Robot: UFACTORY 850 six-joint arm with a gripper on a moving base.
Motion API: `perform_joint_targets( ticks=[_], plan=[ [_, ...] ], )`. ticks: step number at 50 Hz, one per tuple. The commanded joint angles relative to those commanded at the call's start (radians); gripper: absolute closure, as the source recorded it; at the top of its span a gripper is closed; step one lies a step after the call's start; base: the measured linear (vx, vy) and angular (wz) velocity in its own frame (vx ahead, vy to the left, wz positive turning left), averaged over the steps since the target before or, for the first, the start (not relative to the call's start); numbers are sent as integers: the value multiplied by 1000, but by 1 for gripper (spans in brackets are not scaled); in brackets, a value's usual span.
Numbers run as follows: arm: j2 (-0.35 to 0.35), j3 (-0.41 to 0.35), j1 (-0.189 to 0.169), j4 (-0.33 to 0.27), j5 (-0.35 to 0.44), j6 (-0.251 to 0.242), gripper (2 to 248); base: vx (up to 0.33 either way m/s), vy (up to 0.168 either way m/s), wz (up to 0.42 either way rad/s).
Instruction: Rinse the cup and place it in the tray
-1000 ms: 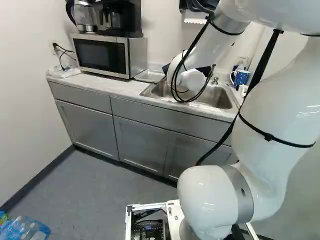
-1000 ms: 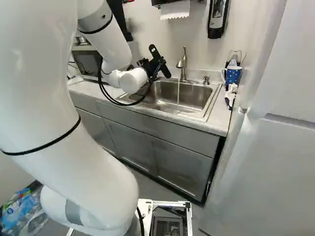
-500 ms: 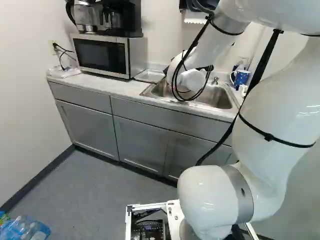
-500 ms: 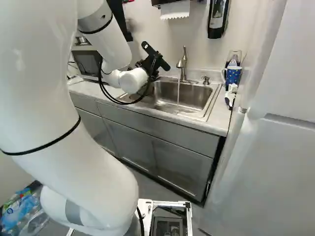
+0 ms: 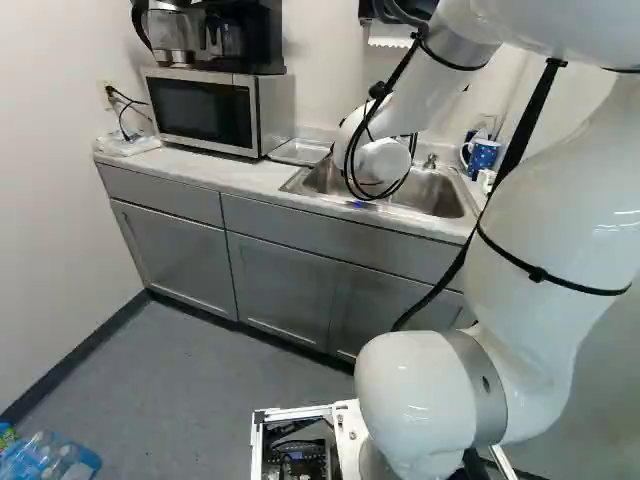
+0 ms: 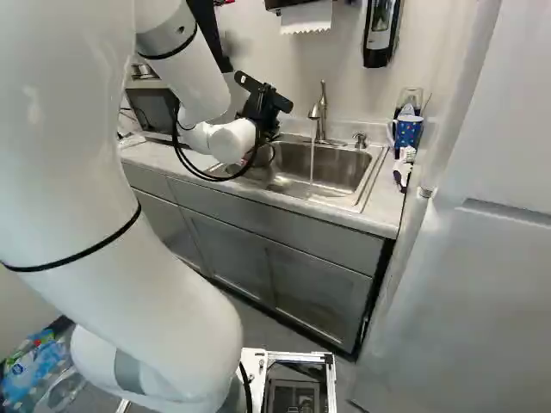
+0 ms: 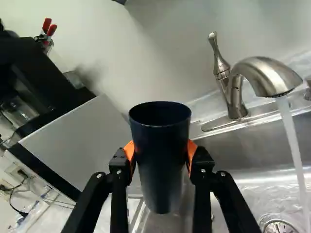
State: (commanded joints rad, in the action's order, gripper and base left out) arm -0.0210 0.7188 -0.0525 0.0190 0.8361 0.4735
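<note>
Turned at the wrist since the earlier frame, the pincer [image 6: 261, 117] has its black body lying flatter, while the base stays where it was. Its two fingers stand apart by the width of the dark cup [image 7: 160, 153], and I have the cup held from both sides by the orange pads [image 7: 191, 151]. The cup is at the left part of the sink [image 6: 331, 163], left of the running water [image 7: 291, 141] and apart from it. On the desk [image 5: 235, 176], the metal tray [image 5: 298, 152] lies between the microwave [image 5: 205, 110] and the sink.

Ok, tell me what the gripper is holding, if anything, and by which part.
The cup, held by its side walls a little below the rim, between the two orange pads.
</note>
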Motion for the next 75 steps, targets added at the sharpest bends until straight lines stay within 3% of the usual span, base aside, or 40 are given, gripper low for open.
perform_joint_targets(
  ticks=[48,75],
  plan=[
    [0,0,0,0,0,-505,128,0,0,0],
    [-28,29,11,0,0,-505,128,0,0,0]
  ],
)
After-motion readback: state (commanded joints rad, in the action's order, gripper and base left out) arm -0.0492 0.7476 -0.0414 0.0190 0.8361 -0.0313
